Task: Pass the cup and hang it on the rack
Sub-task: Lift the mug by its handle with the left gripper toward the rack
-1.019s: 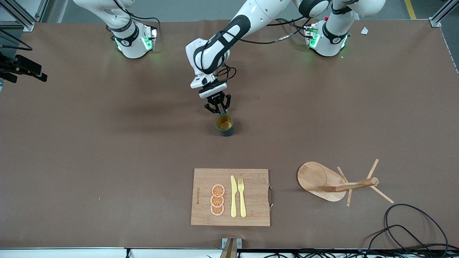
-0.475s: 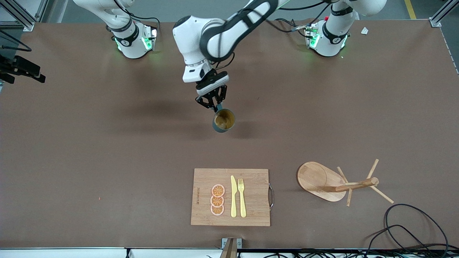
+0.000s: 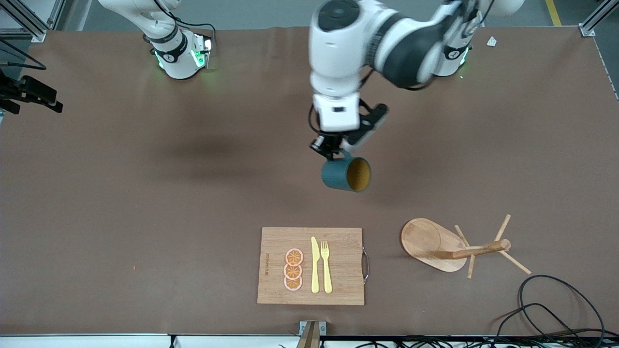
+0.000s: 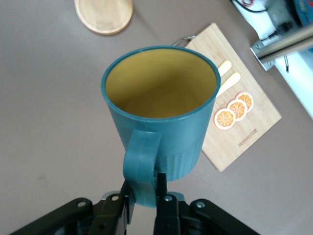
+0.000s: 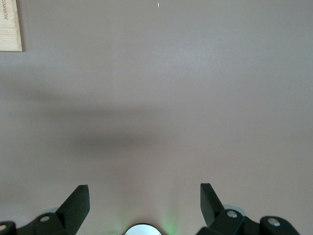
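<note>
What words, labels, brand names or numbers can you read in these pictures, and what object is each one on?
None can be read.
Cutting board: a dark printed line along one edge, too small to read.
Same mark in the left wrist view: blurred, unreadable.
Cup and rack: no text visible.

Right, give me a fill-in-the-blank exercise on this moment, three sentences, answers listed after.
1. The left gripper is shut on the cup by its ____.
2. Beside the knife on the cutting board lies a yellow ____.
3. The right gripper hangs open over bare ____.

Missing words: handle; fork; table
</note>
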